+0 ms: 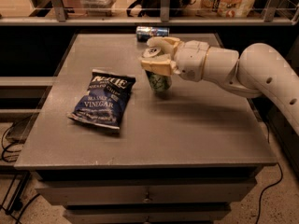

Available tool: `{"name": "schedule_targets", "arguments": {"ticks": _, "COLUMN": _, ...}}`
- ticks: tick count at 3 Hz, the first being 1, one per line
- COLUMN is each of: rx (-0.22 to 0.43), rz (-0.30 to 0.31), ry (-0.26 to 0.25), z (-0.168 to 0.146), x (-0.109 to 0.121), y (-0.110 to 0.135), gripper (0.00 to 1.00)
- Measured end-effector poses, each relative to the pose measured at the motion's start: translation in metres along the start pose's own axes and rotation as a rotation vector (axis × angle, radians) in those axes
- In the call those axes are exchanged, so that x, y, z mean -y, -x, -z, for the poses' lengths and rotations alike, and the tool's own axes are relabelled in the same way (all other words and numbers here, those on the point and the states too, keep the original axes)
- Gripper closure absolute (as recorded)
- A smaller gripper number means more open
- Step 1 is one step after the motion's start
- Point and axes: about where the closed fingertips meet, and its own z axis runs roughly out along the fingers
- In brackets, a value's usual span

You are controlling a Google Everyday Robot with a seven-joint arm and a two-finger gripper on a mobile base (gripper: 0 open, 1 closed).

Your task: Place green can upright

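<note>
The green can (159, 80) stands nearly upright in my gripper (156, 55), its silver top with the pull tab showing between the fingers and its base at or just above the grey table (196, 129). My gripper is opening around the can's upper part, reaching in from the right, near the table's middle back. The fingers hide the can's upper wall.
A dark blue chip bag (102, 99) lies flat to the left of the can. A blue-and-silver can (152, 32) lies on its side at the table's back edge. A shelf with clutter runs behind the table. Drawers are below the front edge.
</note>
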Motion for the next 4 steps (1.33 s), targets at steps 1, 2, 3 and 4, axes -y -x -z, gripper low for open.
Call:
{"name": "schedule_targets", "arguments": {"ticks": 1, "rx": 0.02, "rz": -0.018, "ry": -0.02, "z": 0.004, "x": -0.006, "y": -0.006, "gripper": 0.35}}
{"name": "schedule_targets", "arguments": {"ticks": 2, "rx": 0.028, "rz": -0.037, "ry": -0.042, "z": 0.009, "x": -0.012, "y": -0.012, "gripper": 0.12}}
{"name": "schedule_targets", "arguments": {"ticks": 3, "rx": 0.029, "rz": -0.048, "ry": -0.059, "z": 0.013, "x": -0.017, "y": -0.015, "gripper": 0.0}}
{"name": "schedule_targets", "arguments": {"ticks": 4, "rx": 0.02, "rz": -0.048, "ry": -0.073, "z": 0.018, "x": -0.021, "y": -0.013, "gripper": 0.0}}
